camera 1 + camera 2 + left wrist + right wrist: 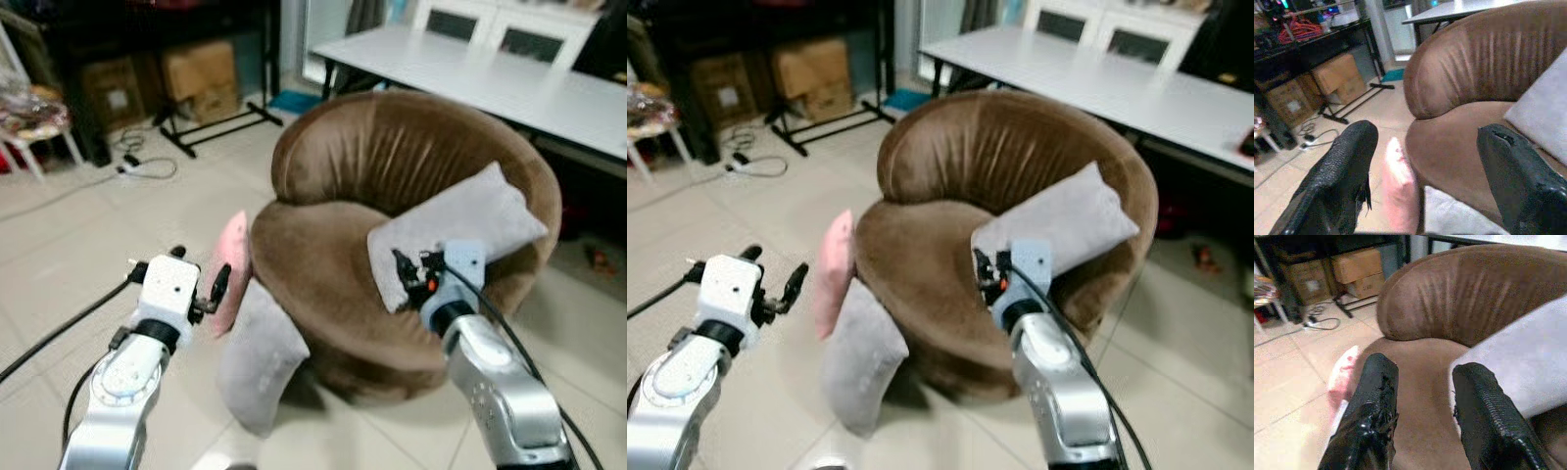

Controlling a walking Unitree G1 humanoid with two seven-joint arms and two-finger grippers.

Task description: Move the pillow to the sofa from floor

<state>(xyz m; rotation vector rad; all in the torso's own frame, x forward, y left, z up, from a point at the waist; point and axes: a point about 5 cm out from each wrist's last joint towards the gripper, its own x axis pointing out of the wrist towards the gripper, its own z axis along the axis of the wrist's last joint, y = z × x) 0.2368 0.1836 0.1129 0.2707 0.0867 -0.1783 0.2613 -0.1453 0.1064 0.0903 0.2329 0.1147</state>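
A pink pillow (235, 262) stands on edge on the tiled floor, leaning against the left side of the round brown sofa (318, 250). A grey pillow (260, 357) leans on the sofa's base just in front of it. Another grey pillow (460, 223) lies on the seat against the right armrest. My left gripper (203, 264) is open, in the air above and short of the pink pillow (1398, 191). My right gripper (407, 266) hovers open over the seat, at the near corner of the seat pillow (1518, 357), holding nothing.
A long white table (490, 78) stands behind the sofa to the right. Cardboard boxes (201, 73) and a black stand sit at the back left, with a power strip and cable (145, 166) on the floor. A cluttered chair (29, 117) is at far left.
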